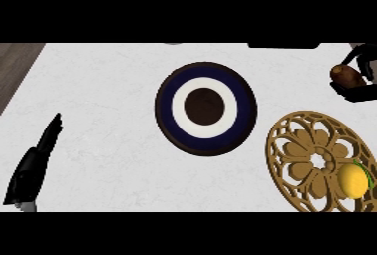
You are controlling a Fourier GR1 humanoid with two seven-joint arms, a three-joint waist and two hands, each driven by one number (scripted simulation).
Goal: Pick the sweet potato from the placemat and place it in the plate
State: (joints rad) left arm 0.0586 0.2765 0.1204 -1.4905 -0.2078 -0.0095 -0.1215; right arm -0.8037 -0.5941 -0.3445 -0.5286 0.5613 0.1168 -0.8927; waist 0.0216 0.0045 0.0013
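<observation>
so the right hand (358, 93) is up in the far right corner of the view, partly cut off by the edge, and its black fingers are curled round the sweet potato (345, 74). the potato is a brown lump sitting inside that grip, one end poking out toward the left. it's up off the placemat (303, 149), beyond its far edge, and it's not over the plate (206, 145) either, more off to the plate's right.

just below the hand is the placemat, a round golden one with a cut-out flower pattern, running off the right and lower edges of the view. there's a yellow item (353, 180) with a bit of green on it lying on the mat's right side, near the edge of the view.

left of the mat, close beside it but apart, is the plate: dark rim, navy ring, white ring, dark brown centre. nothing in it.

way over on the lower left, the left hand (31, 169) rests with fingers straight and pointing up, holding nothing, well apart from everything else.

all of it sits on a pale counter (103, 99), with a strip of wood grain (16, 62) showing at the top left corner.
</observation>
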